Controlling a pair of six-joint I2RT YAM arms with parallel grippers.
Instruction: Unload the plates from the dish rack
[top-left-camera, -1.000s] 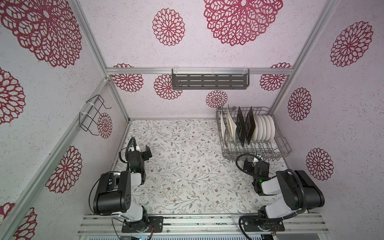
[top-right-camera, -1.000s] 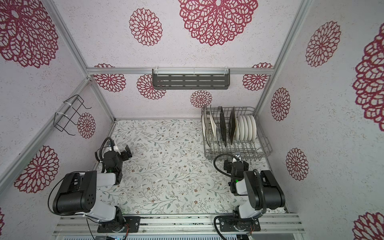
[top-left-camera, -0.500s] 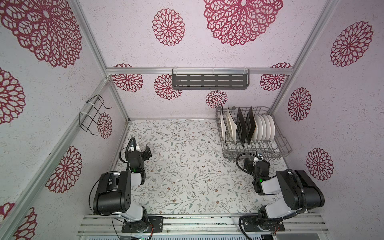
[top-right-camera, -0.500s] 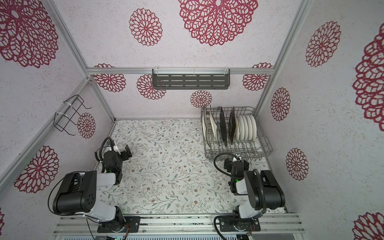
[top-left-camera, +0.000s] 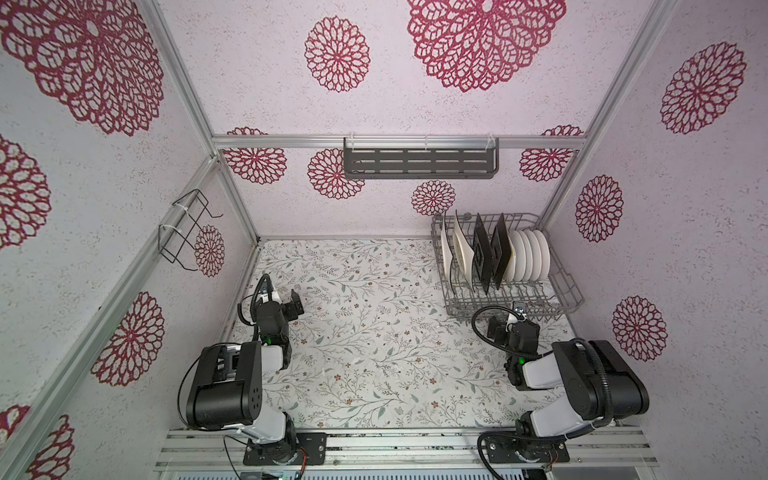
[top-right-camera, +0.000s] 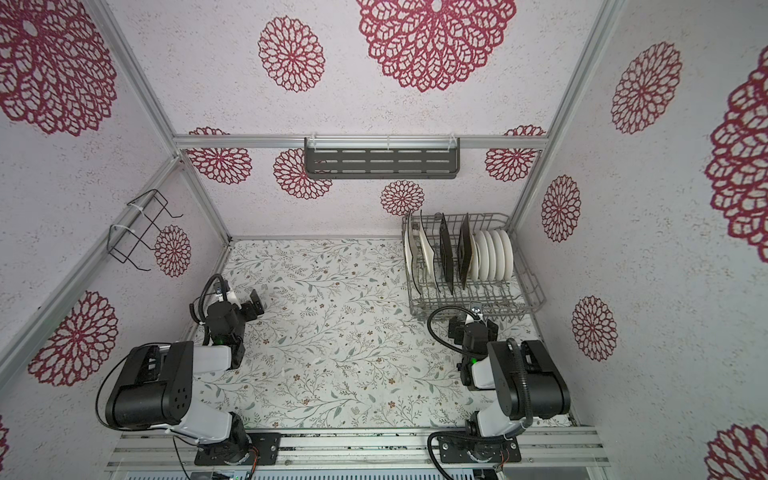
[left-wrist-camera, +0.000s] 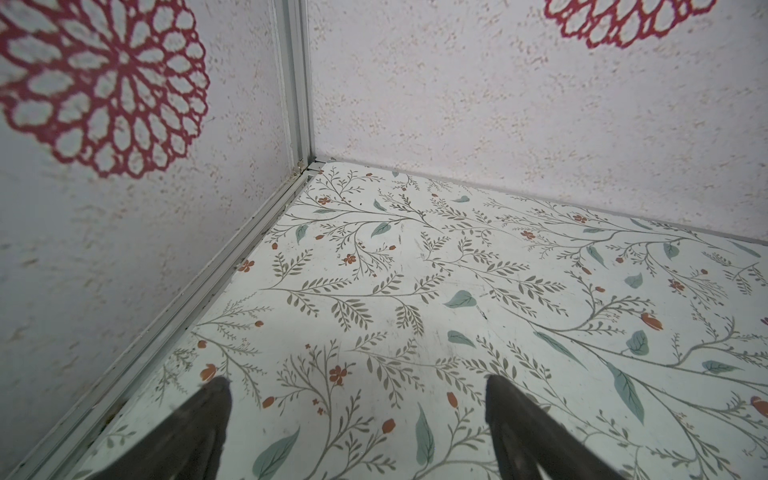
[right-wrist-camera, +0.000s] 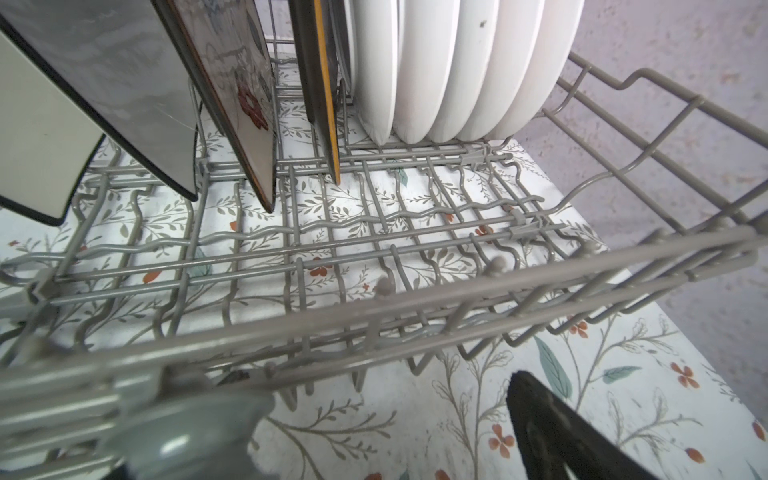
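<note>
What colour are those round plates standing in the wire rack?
White on the sides that show; the right wrist view shows the round plates best.

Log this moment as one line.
stage: unloading not begun | left pincer: open, empty | right pincer: open, empty, at dish rack front | plates: all racked

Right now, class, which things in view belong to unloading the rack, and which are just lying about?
Belong to the job:
- rack
- cream plates
- black plates
- white plates

Just lying about:
- slotted shelf
- wire holder
</note>
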